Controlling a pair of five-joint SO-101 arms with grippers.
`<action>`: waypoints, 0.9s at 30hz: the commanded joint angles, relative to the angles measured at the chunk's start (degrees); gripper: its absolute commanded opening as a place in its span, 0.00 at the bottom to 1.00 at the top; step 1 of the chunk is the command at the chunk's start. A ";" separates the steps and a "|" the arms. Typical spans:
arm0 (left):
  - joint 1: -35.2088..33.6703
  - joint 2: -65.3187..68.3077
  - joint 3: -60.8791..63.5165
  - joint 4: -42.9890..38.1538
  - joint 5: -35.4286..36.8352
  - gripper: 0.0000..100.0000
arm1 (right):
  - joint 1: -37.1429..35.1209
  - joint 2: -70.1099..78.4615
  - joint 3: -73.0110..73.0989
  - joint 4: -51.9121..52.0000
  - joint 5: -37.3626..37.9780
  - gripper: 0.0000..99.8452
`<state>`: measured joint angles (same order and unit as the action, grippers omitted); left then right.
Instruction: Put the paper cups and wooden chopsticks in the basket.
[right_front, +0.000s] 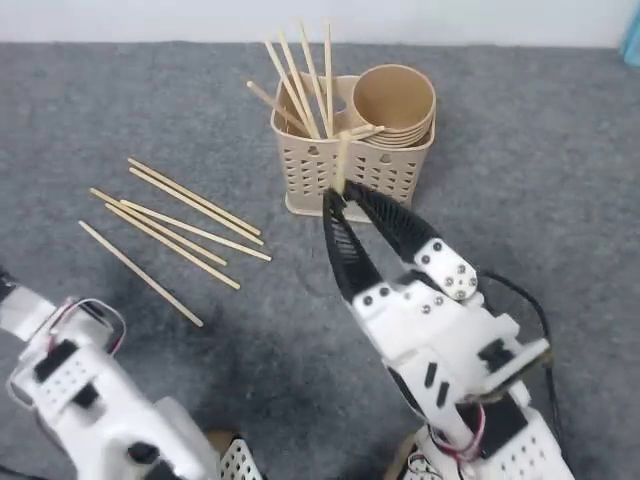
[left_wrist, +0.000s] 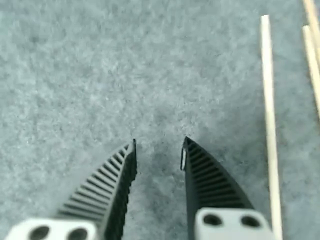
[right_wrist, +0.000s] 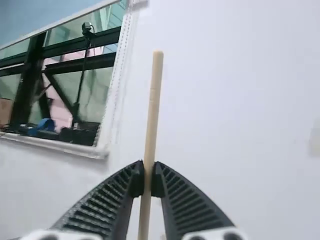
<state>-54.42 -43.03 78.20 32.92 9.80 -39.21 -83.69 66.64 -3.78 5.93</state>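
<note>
A beige slotted basket (right_front: 303, 163) stands at the back of the grey carpet, with a stack of paper cups (right_front: 395, 100) and several wooden chopsticks (right_front: 298, 78) leaning in it. My right gripper (right_front: 336, 196) is just in front of the basket, shut on one chopstick (right_front: 342, 160) that points up against the basket's front wall. The right wrist view has the same gripper (right_wrist: 147, 181) clamped on that stick (right_wrist: 153, 107). Several loose chopsticks (right_front: 180, 225) lie on the carpet to the left. My left gripper (left_wrist: 159, 146) hangs open over bare carpet, a chopstick (left_wrist: 269, 125) beside it.
The left arm's white body (right_front: 70, 385) sits at the front left corner. A white wall runs along the back edge of the carpet, and a blue object (right_front: 632, 40) is at the back right. Open carpet lies to the right of the basket.
</note>
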 joint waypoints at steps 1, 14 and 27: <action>0.97 -6.77 1.63 -0.97 -1.23 0.14 | 3.30 9.89 -7.30 -9.27 1.41 0.01; 2.11 -16.00 6.64 -1.05 -1.41 0.14 | 12.35 53.93 -44.13 -17.80 -8.70 0.01; 2.11 -25.23 10.95 -0.88 -1.41 0.14 | 15.16 81.98 -56.62 -18.42 -3.25 0.01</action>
<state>-52.66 -66.24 89.36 32.92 9.01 -25.41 -2.29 13.54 -20.22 1.54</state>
